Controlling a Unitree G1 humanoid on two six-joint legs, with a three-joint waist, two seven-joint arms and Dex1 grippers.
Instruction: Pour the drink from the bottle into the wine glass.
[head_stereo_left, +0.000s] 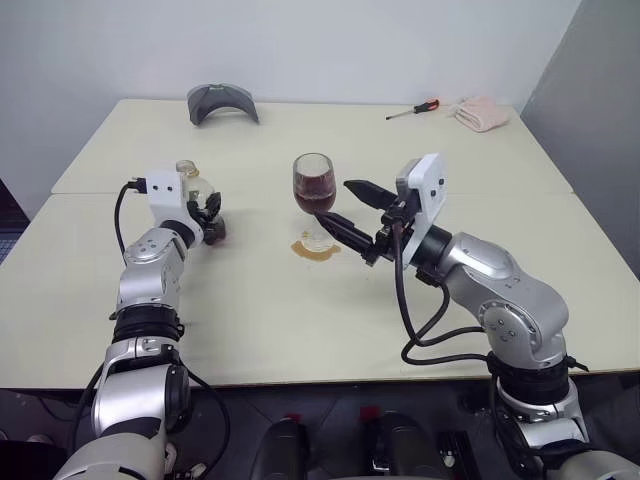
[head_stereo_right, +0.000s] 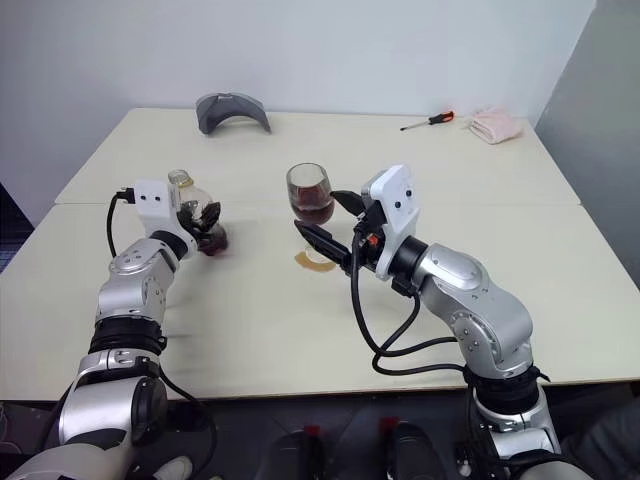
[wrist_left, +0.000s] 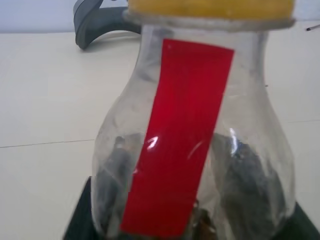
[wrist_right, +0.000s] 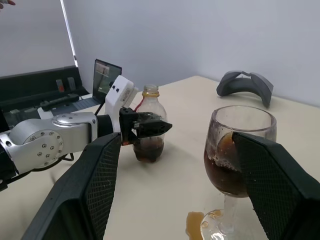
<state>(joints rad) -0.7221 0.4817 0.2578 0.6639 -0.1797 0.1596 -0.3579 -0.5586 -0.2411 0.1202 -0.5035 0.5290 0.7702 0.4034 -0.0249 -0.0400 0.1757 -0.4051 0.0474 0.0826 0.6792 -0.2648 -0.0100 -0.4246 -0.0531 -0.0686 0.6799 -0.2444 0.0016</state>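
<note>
The wine glass stands upright mid-table, its bowl about half full of the dark brown drink. My right gripper is open, both fingers short of the glass and not clamping it. The bottle stands upright on the table to the left. It has a yellow band around its open neck and a red label strip, and a little dark drink is left in its base. My left gripper is level at the bottle's lower body.
A brown puddle lies around the glass's foot. At the table's far edge are a grey curved headset, a red-handled screwdriver and a pink cloth. A laptop sits beyond the table's left side.
</note>
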